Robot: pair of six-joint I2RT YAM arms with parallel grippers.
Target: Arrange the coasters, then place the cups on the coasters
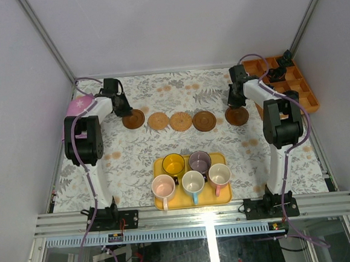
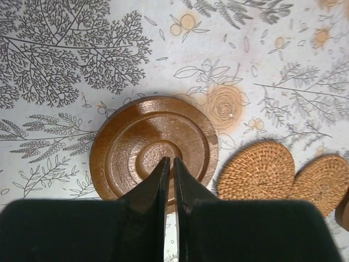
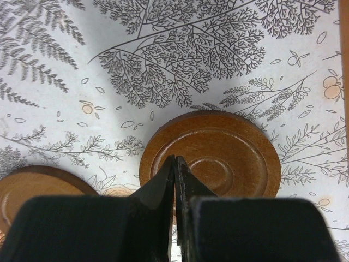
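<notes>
Five coasters lie in a row across the floral cloth. A dark one [image 1: 133, 119] is at the left end, then two tan woven ones [image 1: 158, 121] [image 1: 181, 121], then two dark ones [image 1: 204, 121] [image 1: 237, 116]. My left gripper [image 2: 169, 159] is shut, its tips over the middle of the left dark coaster [image 2: 131, 147], holding nothing. The right gripper [image 3: 175, 158] is shut too, tips over the right-end dark coaster [image 3: 234, 147]. Several cups stand on the yellow tray [image 1: 222, 196]: yellow [image 1: 173, 164], purple-grey [image 1: 200, 161], pink [image 1: 163, 185], light blue [image 1: 193, 182], cream-pink [image 1: 219, 174].
An orange compartment box [image 1: 305, 93] with small black objects sits at the back right, close to the right arm. A pink object [image 1: 79, 105] lies at the left edge by the left arm. White walls enclose the table on three sides.
</notes>
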